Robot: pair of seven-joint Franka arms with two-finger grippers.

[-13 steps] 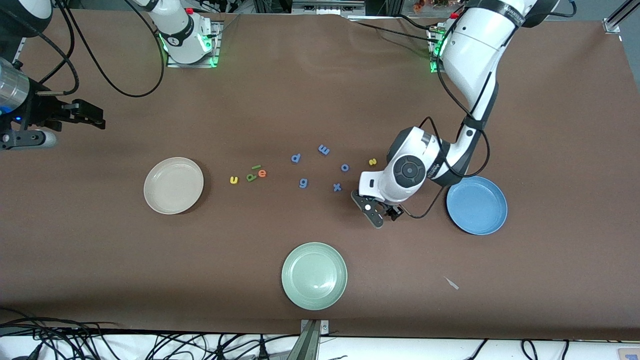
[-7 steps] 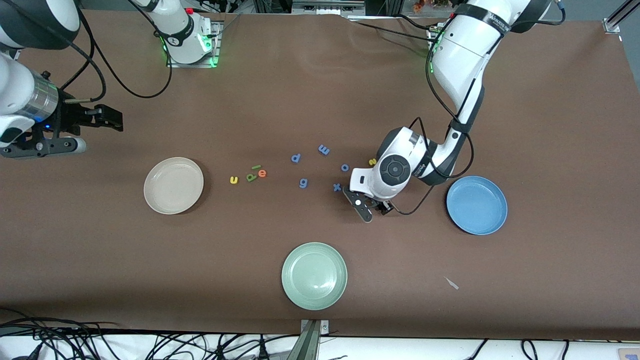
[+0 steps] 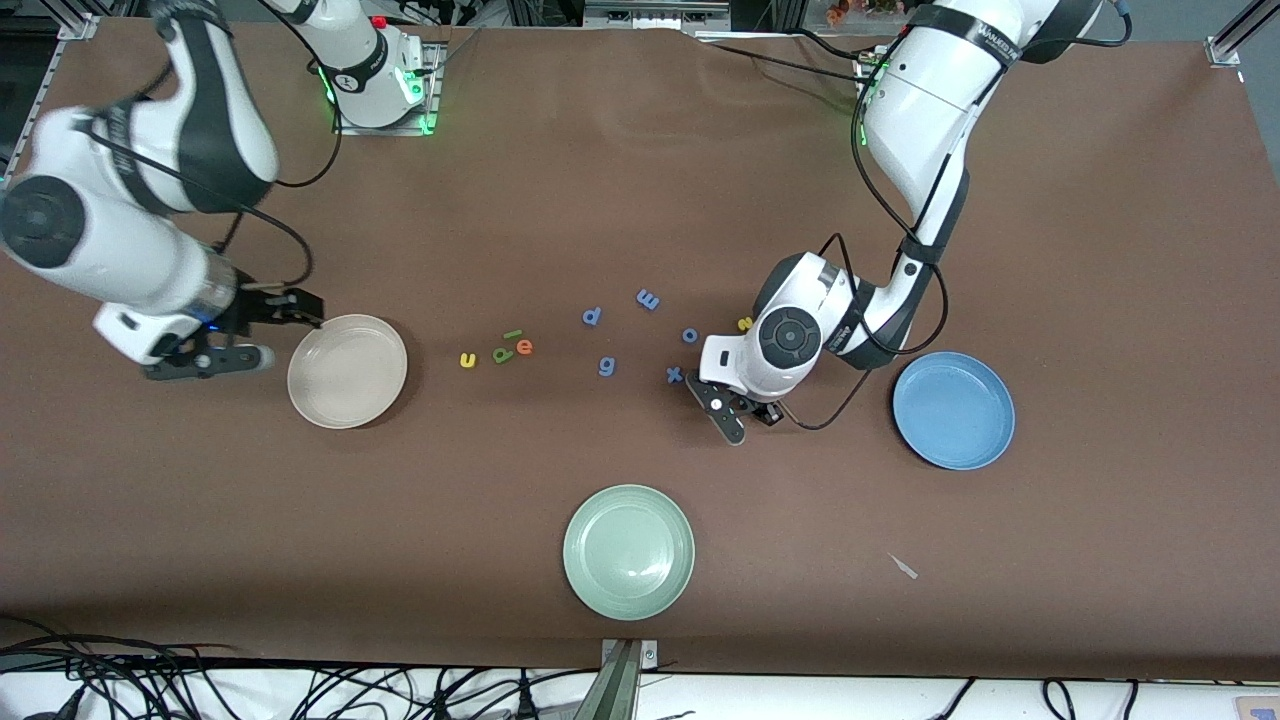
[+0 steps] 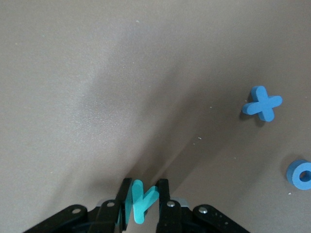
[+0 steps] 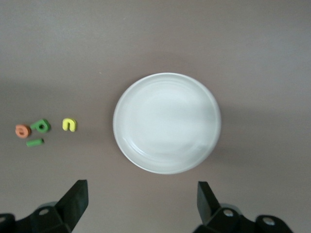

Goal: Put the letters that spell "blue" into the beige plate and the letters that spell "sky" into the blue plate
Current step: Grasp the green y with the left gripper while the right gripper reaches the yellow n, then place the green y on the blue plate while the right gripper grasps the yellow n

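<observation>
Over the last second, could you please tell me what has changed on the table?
The left claw shifted slightly toward the blue x and closed on the teal y. The right arm swung in from the table's edge; its open right claw now hangs beside the beige plate. The yellow u, green b, green l, orange e, blue plate and green plate stayed put.

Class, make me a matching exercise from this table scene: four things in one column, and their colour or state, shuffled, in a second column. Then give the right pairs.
Things
1. left gripper
2. right gripper
3. letter x
4. plate nearest the front camera

Colour or state
A. pale green
B. open, near the beige plate
C. blue, lying on the table
D. shut on the teal letter y

Pairs: 1-D, 2-B, 3-C, 4-A
</observation>
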